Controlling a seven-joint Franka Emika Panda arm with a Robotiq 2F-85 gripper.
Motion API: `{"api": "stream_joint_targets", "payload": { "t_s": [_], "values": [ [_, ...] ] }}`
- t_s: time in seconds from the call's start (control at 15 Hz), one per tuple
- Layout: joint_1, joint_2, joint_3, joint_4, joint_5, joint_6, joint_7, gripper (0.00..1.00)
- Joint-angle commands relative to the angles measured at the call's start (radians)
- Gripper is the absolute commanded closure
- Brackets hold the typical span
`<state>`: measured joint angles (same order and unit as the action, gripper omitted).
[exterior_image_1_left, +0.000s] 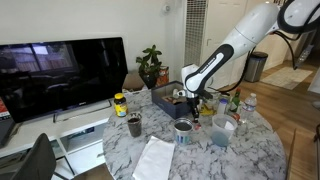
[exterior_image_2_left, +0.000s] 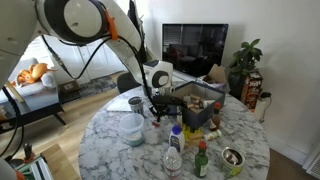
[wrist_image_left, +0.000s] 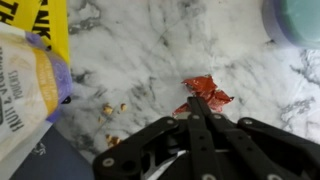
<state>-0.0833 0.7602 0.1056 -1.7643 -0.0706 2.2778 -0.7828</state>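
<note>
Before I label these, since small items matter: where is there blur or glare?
Wrist view: red wrapper and crumbs fairly sharp, hand and bag at the edge soft. In an exterior view the TV screen carries reflections; in both exterior views everything is small.

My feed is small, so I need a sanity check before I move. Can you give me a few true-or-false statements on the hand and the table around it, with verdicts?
1. The hand has its fingers spread wide apart. False: in the wrist view they are closed together, with the tips on the red wrapper.
2. The table has a marble-patterned top. True.
3. Crumbs lie on the table beside the red wrapper. True.
4. The television shows a bright picture. False: its screen is dark in both exterior views.
</note>
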Motion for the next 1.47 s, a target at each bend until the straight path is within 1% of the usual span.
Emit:
{"api": "stream_joint_targets", "payload": {
  "t_s": [0.0,0.2,0.4,0.6,0.8,0.93,1.0,1.27,1.33,1.4],
  "values": [
    [-0.025,-0.132,0.009,-0.119,-0.018,0.014,-0.039,1.0],
    [-0.031,-0.269,-0.001,-0.241,-0.044,0.033,-0.09,1.0],
    [-0.052,-0.402,-0.003,-0.373,-0.049,0.048,-0.184,1.0],
    [-0.079,-0.532,0.007,-0.515,0.003,0.092,-0.338,1.0],
    [-0.078,-0.65,0.004,-0.638,0.068,0.13,-0.489,1.0],
    [-0.058,-0.702,-0.008,-0.689,0.11,0.12,-0.568,1.0],
    [-0.044,-0.718,-0.014,-0.703,0.131,0.114,-0.584,1.0],
    [0.001,-0.751,-0.027,-0.736,0.148,0.089,-0.632,1.0],
    [0.009,-0.754,-0.029,-0.74,0.15,0.09,-0.631,0.74],
    [0.016,-0.756,-0.031,-0.742,0.153,0.091,-0.631,0.72]
  ]
}}
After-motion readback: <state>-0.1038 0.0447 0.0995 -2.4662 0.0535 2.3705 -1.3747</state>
